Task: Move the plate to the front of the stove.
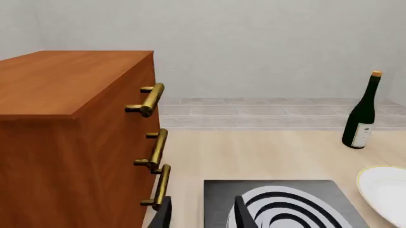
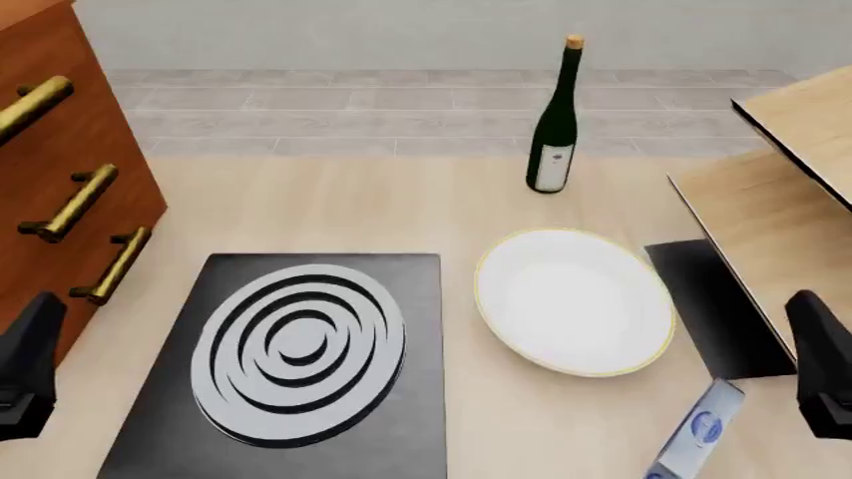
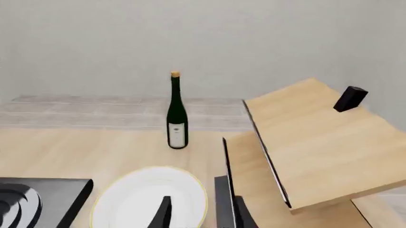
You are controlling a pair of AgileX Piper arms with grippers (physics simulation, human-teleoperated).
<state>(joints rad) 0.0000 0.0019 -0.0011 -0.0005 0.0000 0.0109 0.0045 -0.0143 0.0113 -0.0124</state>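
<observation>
**Both grippers idle at the near edge, plate untouched beside the stove**

Right gripper: fingers parted, nothing between them, hanging low at the near right of the table. Left gripper: likewise parted and empty, at the near left.

Item 1, plate: flat on the table just to the right of the stove, a narrow strip of bare wood between them. Not yet in front of it. My right fingers point forward, to the right of it.

Item 2, stove: black slab with silver rings, left of centre, reaching toward the near edge.

Item 3, black panel: just right of the plate, part-hidden beneath a tilted wooden board.

Item 4, small white-and-blue object: near my right gripper; kind unclear.

Item 5, bottle: upright, well beyond the plate.

Item 6, cabinet: far left, brass handles.

Risks, as I judge them: the shallow rim may slip from a thin pinch; my wrist could strike the board or panel on approach; little room seems left before the stove, so the plate could overhang.
</observation>
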